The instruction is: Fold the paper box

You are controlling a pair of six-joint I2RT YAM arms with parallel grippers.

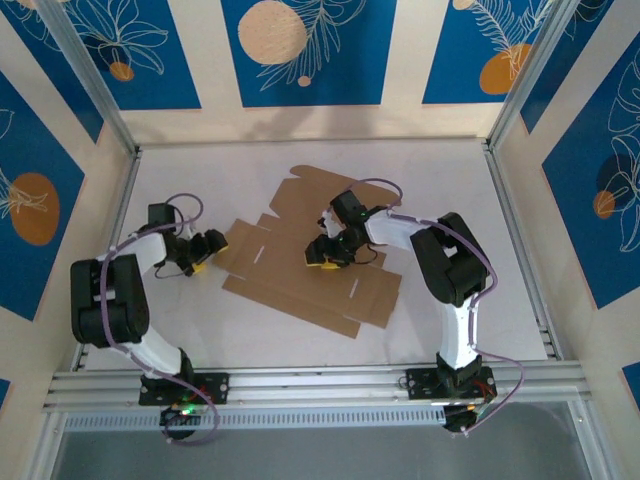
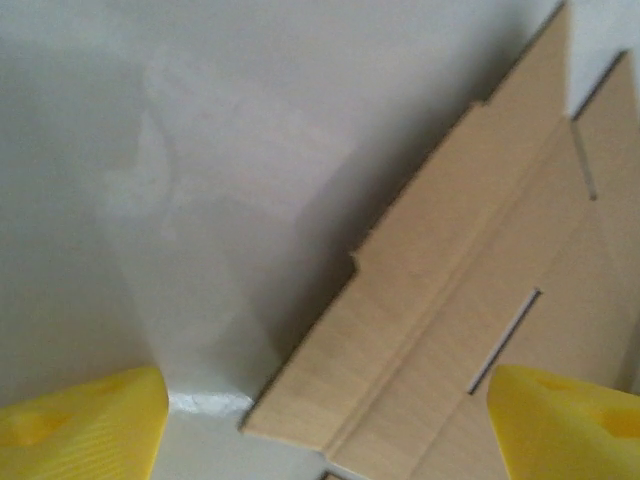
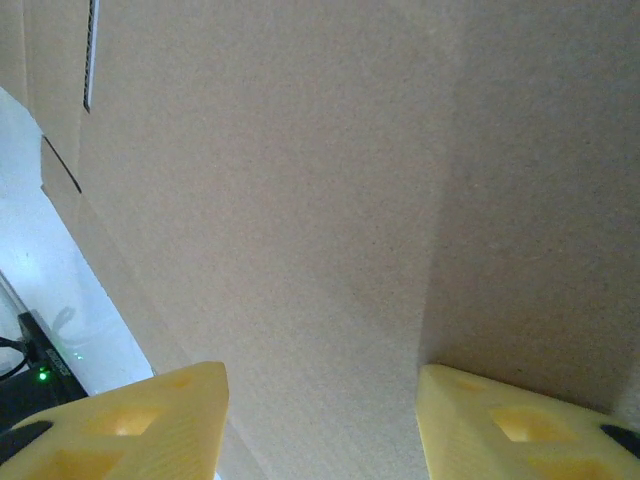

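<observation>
The paper box [image 1: 290,285] lies unfolded as a flat brown cardboard sheet with flaps and slots in the middle of the white table. My left gripper [image 1: 205,252] sits low at the sheet's left edge. In the left wrist view the left gripper [image 2: 325,440] is open, and a corner flap of the paper box [image 2: 450,300] lies between its yellow fingertips [image 2: 80,425]. My right gripper [image 1: 325,255] hovers over the sheet's centre. In the right wrist view the right gripper [image 3: 320,420] stands open close above the plain paper box [image 3: 300,200], gripping nothing.
The white table [image 1: 200,180] is fenced by aluminium posts and walls with blue patterned panels. A metal rail [image 1: 320,385] runs along the near edge by the arm bases. Bare table lies left of the sheet and behind it.
</observation>
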